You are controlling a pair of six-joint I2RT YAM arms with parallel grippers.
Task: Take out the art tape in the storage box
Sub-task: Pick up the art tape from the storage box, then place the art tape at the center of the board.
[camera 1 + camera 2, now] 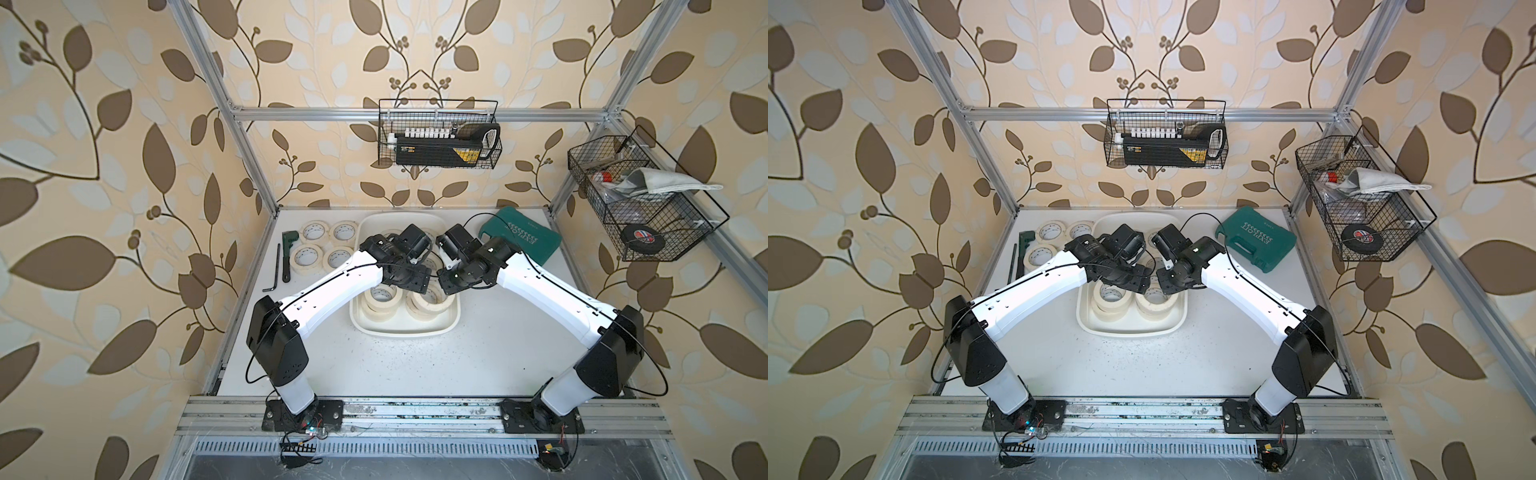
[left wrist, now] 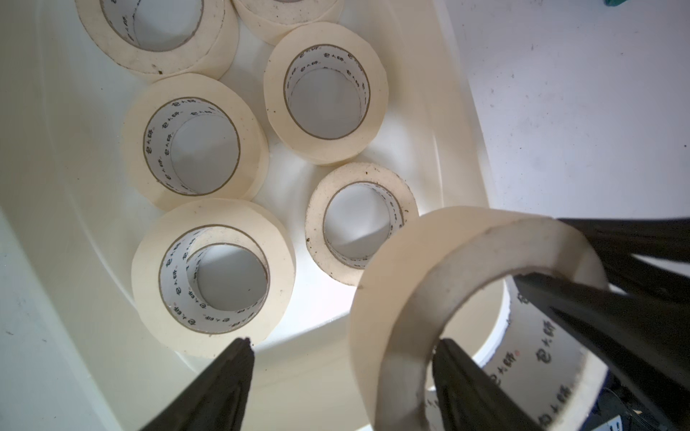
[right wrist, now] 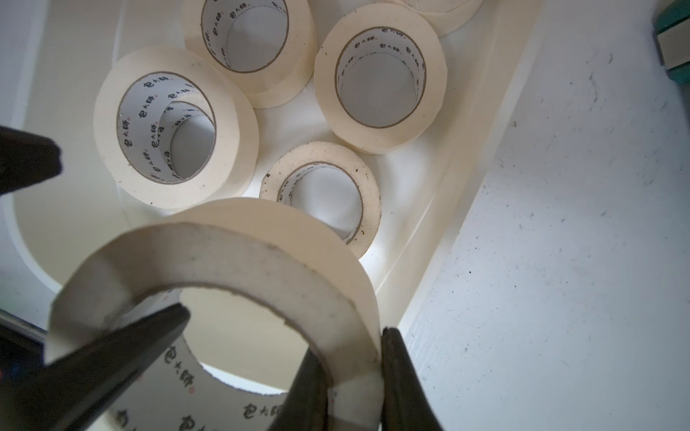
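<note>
The box sits mid-tabletop, toward the back wall, with two stacks of rolls at its 6 o'clock end. Both wrist views show more rolls lying flat on its floor further in.

Over the box's middle the arms meet, the left reaching in from 8 o'clock and the right from 4 o'clock. In both top views the wrists hide the claws, so the wrist views have to settle the rest.

The right claw is clenched on the wall of the held roll, one finger in the core and one on the outer face. It carries the roll tilted, clear above the box, with the hole facing the cameras.

The left claw is released, its jaws wide. One of its fingers reaches into the same core, across the ring from the right claw's pinch. The other stands well outside the wall and touches nothing. Whether the inner finger touches the core I cannot tell.

The ring's wall therefore lies between the left jaws, with the roll between the two claws. This looks like a hand-over: the left claw would need to close on that wall before the right lets go.

Farther off, four rolls already lie on the tabletop at the box's 10 o'clock, on the left arm's side. A teal case lies at 2 o'clock.
</note>
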